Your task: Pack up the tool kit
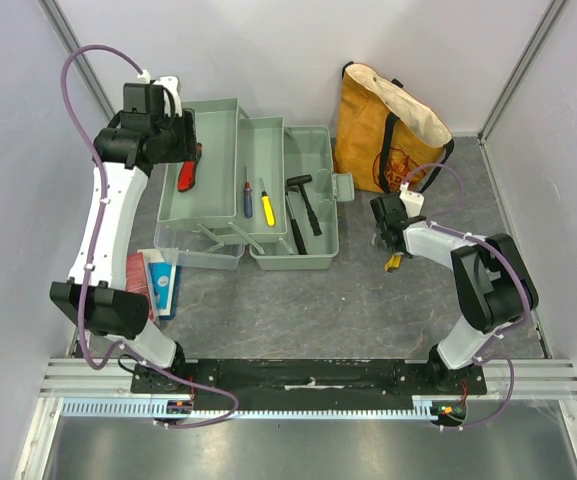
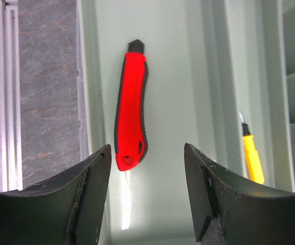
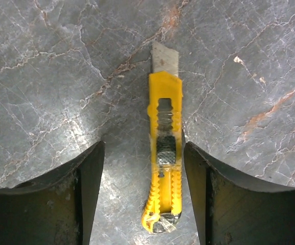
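Top external view: sage-green plastic toolbox (image 1: 268,150) sits open mid-table, with the red knife (image 2: 132,107), black-edged, lying flat in its left tray, two screwdrivers (image 1: 266,203) in the middle tray and a black hammer (image 1: 308,200) in the base. Left gripper (image 2: 146,153) hangs over the red knife, fingers apart, gripping nothing. Right gripper (image 3: 143,148) straddles the yellow knife (image 3: 163,153), ribbed with a snap-off blade, on the grey marbled table (image 3: 45,61); fingers apart, no contact visible.

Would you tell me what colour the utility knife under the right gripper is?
The utility knife is yellow, with a dark slider; the right wrist view shows it best.
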`<act>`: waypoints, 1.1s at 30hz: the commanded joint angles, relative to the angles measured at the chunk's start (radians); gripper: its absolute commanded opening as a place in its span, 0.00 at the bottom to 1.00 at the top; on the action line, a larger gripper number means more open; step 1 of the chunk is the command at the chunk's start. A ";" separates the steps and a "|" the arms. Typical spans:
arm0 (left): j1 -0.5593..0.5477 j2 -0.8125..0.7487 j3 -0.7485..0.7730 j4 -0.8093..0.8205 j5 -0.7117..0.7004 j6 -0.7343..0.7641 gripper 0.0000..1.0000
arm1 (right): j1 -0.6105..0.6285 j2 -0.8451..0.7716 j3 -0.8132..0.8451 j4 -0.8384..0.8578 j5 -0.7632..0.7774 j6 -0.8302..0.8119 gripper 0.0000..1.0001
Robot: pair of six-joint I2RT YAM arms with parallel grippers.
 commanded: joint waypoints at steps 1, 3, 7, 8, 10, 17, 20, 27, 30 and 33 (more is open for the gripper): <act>0.003 -0.136 -0.038 0.099 0.141 -0.022 0.66 | 0.003 0.050 0.002 -0.089 0.069 -0.008 0.69; 0.003 -0.171 -0.059 0.120 0.176 -0.028 0.67 | 0.005 0.038 -0.015 -0.086 0.104 -0.010 0.69; 0.003 -0.236 -0.107 0.168 0.285 -0.049 0.68 | -0.003 0.059 -0.020 -0.081 0.095 -0.005 0.67; 0.003 -0.245 -0.116 0.179 0.308 -0.054 0.69 | -0.003 0.067 -0.021 -0.078 0.087 0.000 0.66; 0.001 -0.265 -0.136 0.191 0.356 -0.062 0.69 | -0.007 0.078 -0.024 -0.072 0.063 0.009 0.64; 0.003 -0.328 -0.226 0.257 0.509 -0.104 0.69 | -0.018 0.047 -0.040 -0.061 -0.023 0.050 0.35; 0.001 -0.337 -0.272 0.292 0.574 -0.124 0.70 | -0.018 0.023 -0.032 -0.066 -0.049 0.050 0.24; -0.019 -0.354 -0.377 0.390 0.741 -0.189 0.70 | -0.016 -0.101 -0.021 -0.075 -0.120 0.044 0.11; -0.037 -0.357 -0.407 0.424 0.787 -0.204 0.70 | -0.018 -0.187 -0.007 -0.083 -0.160 0.043 0.11; -0.076 -0.354 -0.434 0.453 0.808 -0.218 0.70 | -0.018 -0.282 0.019 -0.093 -0.212 0.040 0.11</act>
